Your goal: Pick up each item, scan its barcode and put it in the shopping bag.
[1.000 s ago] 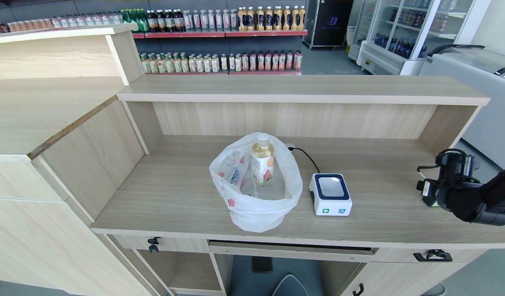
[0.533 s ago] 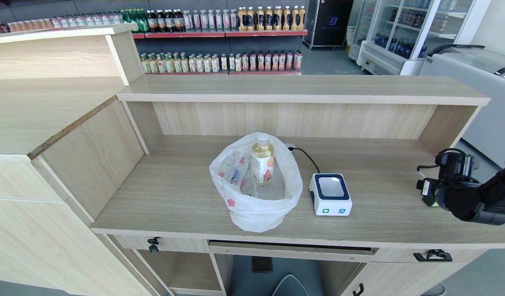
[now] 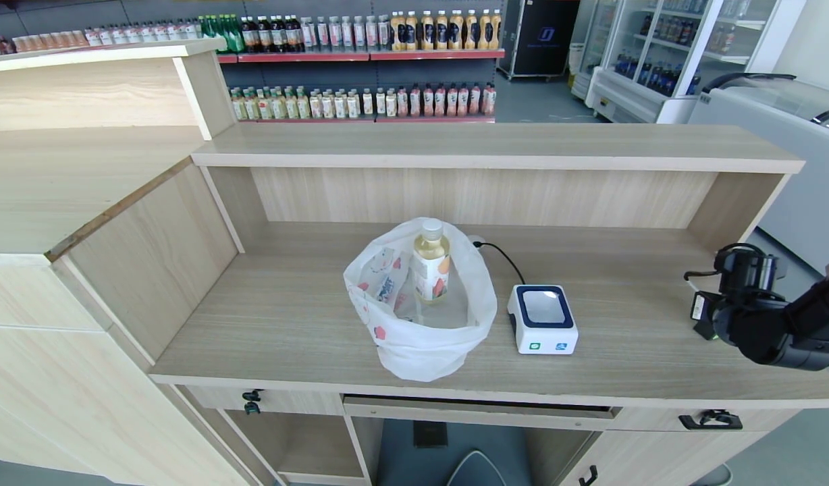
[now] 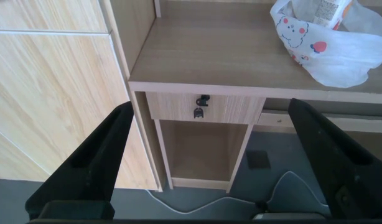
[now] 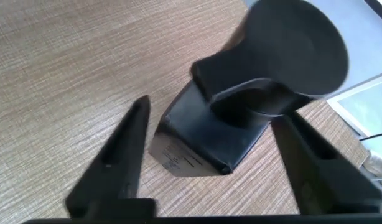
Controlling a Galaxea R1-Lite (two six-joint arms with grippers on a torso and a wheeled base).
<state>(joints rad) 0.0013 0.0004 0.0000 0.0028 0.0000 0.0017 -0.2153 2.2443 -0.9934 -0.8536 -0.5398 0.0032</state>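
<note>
A white shopping bag (image 3: 421, 331) with printed figures stands open at mid-counter. Inside it a bottle (image 3: 431, 260) of yellow drink stands upright beside a printed packet (image 3: 385, 280). Right of the bag sits the white barcode scanner (image 3: 543, 318) with a dark window, its cable running back. My right gripper (image 5: 213, 118) is closing at the counter's far right end (image 3: 735, 297), nothing held; a black device on a stand (image 5: 253, 93) shows between its fingers. My left gripper (image 4: 209, 162) hangs open and low, in front of the counter's left end, with the bag (image 4: 331, 43) up beyond it.
The counter has a raised back shelf (image 3: 495, 145) and a side wall (image 3: 151, 256) on the left. A drawer with a key (image 4: 201, 107) sits under the counter edge, an open cubby below it. Bare counter lies left of the bag and between scanner and right arm.
My right arm has edged slightly to the right. The bag, bottle and scanner have not moved.
</note>
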